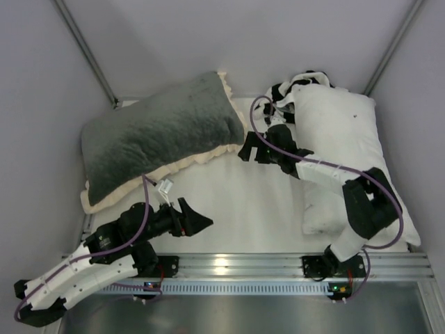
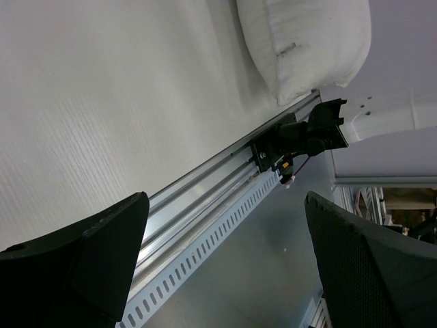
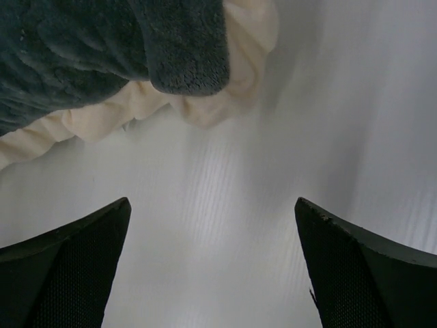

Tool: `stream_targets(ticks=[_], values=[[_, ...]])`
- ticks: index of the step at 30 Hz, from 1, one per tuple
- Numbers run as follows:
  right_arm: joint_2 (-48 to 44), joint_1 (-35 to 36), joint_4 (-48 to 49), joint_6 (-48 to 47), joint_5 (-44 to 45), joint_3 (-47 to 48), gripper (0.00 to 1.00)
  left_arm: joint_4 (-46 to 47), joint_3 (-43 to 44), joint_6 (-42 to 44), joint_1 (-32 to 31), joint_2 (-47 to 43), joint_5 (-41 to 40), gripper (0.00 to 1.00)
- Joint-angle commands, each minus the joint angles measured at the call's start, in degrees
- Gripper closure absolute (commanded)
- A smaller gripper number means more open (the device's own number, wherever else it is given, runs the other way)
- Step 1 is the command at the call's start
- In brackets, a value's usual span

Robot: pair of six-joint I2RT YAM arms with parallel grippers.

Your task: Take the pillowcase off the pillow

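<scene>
The pillowcase [image 1: 156,136] lies at the back left, dark grey plush face up, plump, with a cream frill [image 1: 188,163] along its near edge. The pillow is hidden; I cannot see it inside. My right gripper [image 1: 245,149] is open and empty just right of the case's right corner, apart from it. In the right wrist view the grey corner [image 3: 184,61] and the frill [image 3: 235,75] lie ahead of the open gripper [image 3: 212,225]. My left gripper [image 1: 198,212] is open and empty, raised near the front, apart from the frill; its wrist view shows the open gripper [image 2: 225,212] over the rail.
A longer plain white pillow [image 1: 348,139] with one dark dot lies along the right side under the right arm, also in the left wrist view [image 2: 307,41]. A black-and-white patterned cloth [image 1: 306,80] sits at its far end. An aluminium rail [image 1: 229,263] runs along the front edge.
</scene>
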Motion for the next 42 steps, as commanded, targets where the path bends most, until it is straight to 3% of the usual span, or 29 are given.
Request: stream_targets(ticks=[1, 5, 13, 17, 18, 22, 23, 25, 30, 35, 39, 42], values=[[5.44, -1.99, 8.00, -0.29, -10.75, 7.74, 0.01, 0.55, -0.59, -1.25, -0.01, -1.91, 0.80, 0.01], [13.16, -5.16, 21.33, 4.79, -21.02, 9.41, 0.00, 0.55, 0.47, -0.55, -0.09, -0.95, 0.80, 0.01], [26.53, -8.50, 21.72, 10.08, -22.36, 20.13, 0.00, 0.47, 1.52, -0.81, -0.01, 0.30, 2.82, 0.01], [33.13, -9.29, 27.96, 15.97, -26.59, 22.78, 0.01, 0.38, 0.65, -2.30, -0.01, -1.91, 2.90, 0.01], [33.75, -9.29, 28.32, 16.32, -27.02, 23.22, 0.03, 0.46, 0.64, -2.57, -0.01, -2.43, 2.99, 0.01], [34.20, -9.12, 34.54, 19.31, -29.92, 21.57, 0.37, 0.03, 0.30, -3.71, -0.01, -4.63, 2.91, 0.01], [33.41, -9.12, 35.52, 20.53, -30.01, 20.60, 0.66, -0.15, 0.21, -4.15, -0.01, -4.72, 2.73, 0.01], [31.66, -9.12, 36.40, 21.16, -30.54, 18.31, 0.98, -0.06, -0.23, -4.68, -0.01, -4.90, 2.47, 0.01], [24.28, -9.12, 39.40, 20.64, -31.77, 10.15, 1.00, -0.06, -0.67, -5.65, -0.01, -3.76, 2.12, 0.02], [7.77, -9.56, 35.80, 15.37, -31.25, 2.32, 1.00, -1.64, 0.20, -2.84, -0.01, -0.07, 0.11, 0.03], [-6.72, -9.64, 22.66, 6.69, -27.13, -0.77, 1.00, -2.61, 0.82, -1.43, -0.09, 6.68, -2.36, 0.03], [-12.10, -9.64, 15.77, 2.89, -26.41, 0.36, 1.00, -2.61, 0.56, -1.60, -0.09, 11.78, -3.51, 0.03]])
